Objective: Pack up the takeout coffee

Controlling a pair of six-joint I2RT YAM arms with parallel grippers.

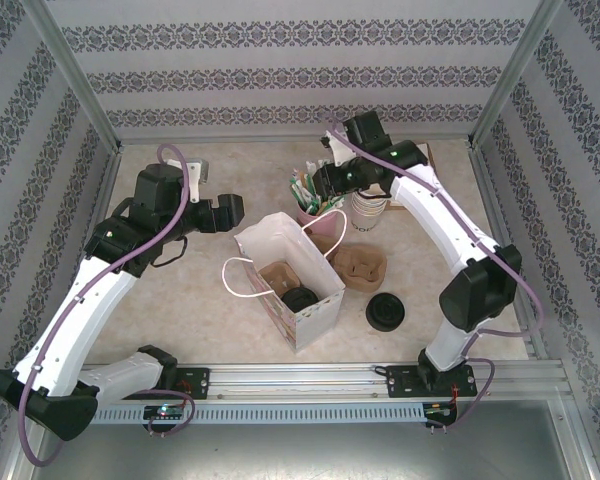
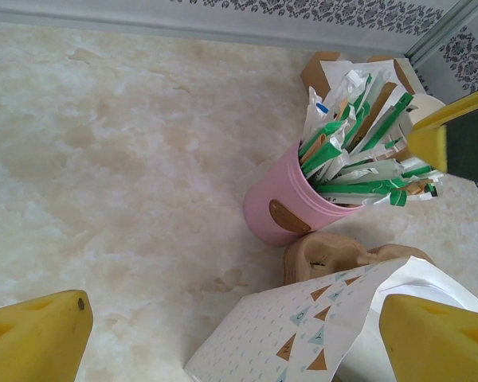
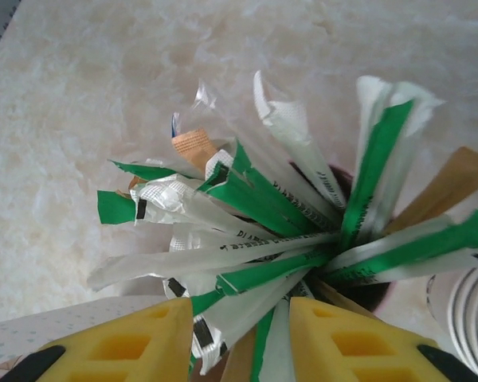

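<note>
The takeout coffee (image 1: 300, 298) stands inside the white paper bag (image 1: 288, 285), where I see its black lid beside a cardboard insert. My left gripper (image 1: 230, 210) hovers open just left of the bag's back corner, and nothing sits between its fingers (image 2: 36, 338), which frame the patterned bag wall (image 2: 303, 334). My right gripper (image 1: 325, 182) hangs over the pink cup of sachets (image 1: 308, 207). In the right wrist view, the right gripper (image 3: 240, 334) is partly open with several green and white sachets (image 3: 255, 239) between its yellow fingers (image 3: 143, 342).
A stack of lidless cream cups (image 1: 368, 208) stands right of the pink cup (image 2: 283, 211). A brown cardboard tray (image 1: 360, 268) lies right of the bag, with a loose black lid (image 1: 385, 312) in front of it. Walls enclose the table on three sides.
</note>
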